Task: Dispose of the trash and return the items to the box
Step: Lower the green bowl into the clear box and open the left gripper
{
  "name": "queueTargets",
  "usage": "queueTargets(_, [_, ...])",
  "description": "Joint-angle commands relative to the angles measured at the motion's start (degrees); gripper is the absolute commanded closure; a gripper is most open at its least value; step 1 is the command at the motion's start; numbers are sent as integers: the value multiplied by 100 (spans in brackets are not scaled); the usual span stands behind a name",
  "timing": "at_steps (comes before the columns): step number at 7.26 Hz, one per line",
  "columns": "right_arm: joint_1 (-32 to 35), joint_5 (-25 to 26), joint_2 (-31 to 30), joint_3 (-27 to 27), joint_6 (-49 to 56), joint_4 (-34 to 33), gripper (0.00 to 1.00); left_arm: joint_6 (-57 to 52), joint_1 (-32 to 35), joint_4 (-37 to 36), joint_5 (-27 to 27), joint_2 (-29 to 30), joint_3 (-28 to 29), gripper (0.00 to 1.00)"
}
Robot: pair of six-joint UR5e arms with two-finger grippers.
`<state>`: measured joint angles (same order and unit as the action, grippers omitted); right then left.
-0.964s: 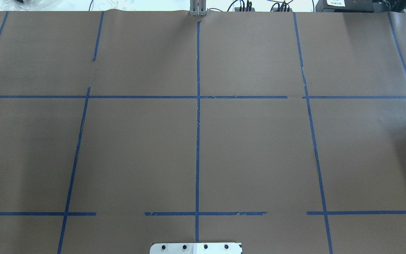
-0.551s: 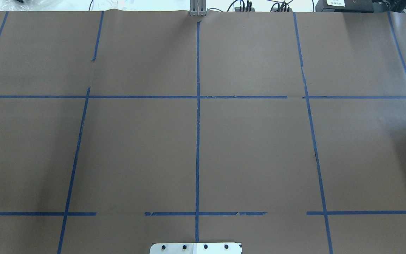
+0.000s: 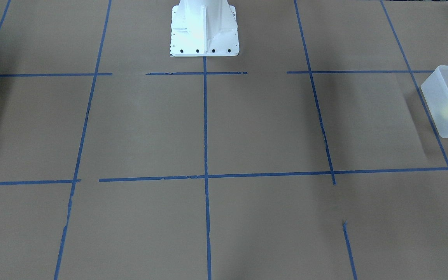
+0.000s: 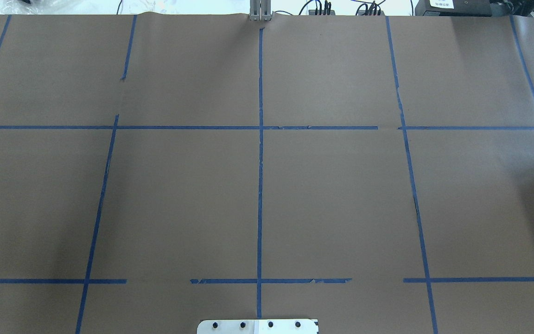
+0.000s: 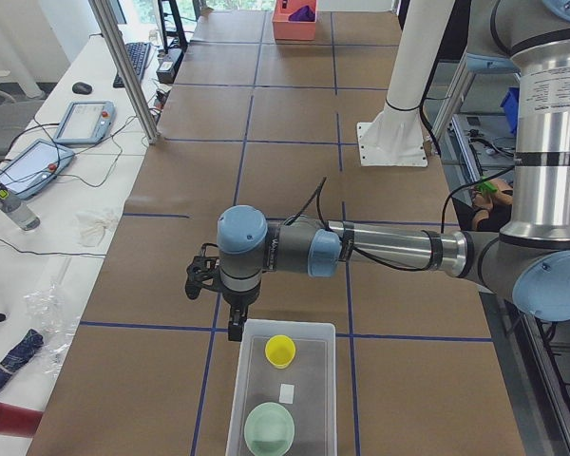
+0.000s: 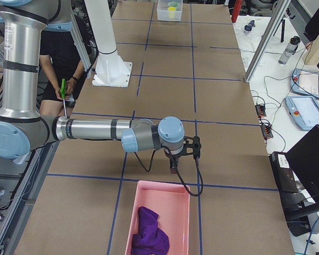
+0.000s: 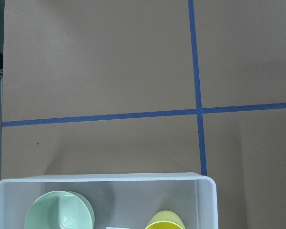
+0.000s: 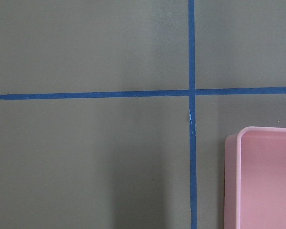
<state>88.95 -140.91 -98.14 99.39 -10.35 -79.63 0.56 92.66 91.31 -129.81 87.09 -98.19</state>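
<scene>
The left gripper (image 5: 235, 328) points down at the near end of the box (image 5: 238, 389), close to its rim. It shows only in the side view, so I cannot tell how far its jaws are parted, but it holds nothing. The right gripper (image 6: 173, 168) hangs by the rim of a pink bin (image 6: 170, 204) at the table's other end, and its jaws are just as unreadable.

Both items sit inside the box: the cup (image 5: 280, 351) nearer the gripper, the bowl (image 5: 270, 429) at the far end, and a small white label (image 5: 287, 392) between them. A purple cloth (image 6: 150, 231) lies in the pink bin.

The table (image 4: 341, 195) is covered in brown paper, ruled into squares by blue tape (image 4: 260, 185) that is torn in places. The robot's white pedestal (image 3: 203, 27) is bolted at one long edge. Opposite it stands a white bench (image 5: 38, 218) with tablets and cables, and a metal post (image 5: 123, 66) rises at the table's edge.
</scene>
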Motion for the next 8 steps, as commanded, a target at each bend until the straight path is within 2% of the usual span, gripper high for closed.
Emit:
queueTargets(1, [0, 81, 5, -17, -2, -9, 0, 49, -133, 18, -1, 1, 28, 0])
queueTargets(8, [0, 81, 23, -192, 42, 0, 0, 41, -134, 18, -1, 1, 10, 0])
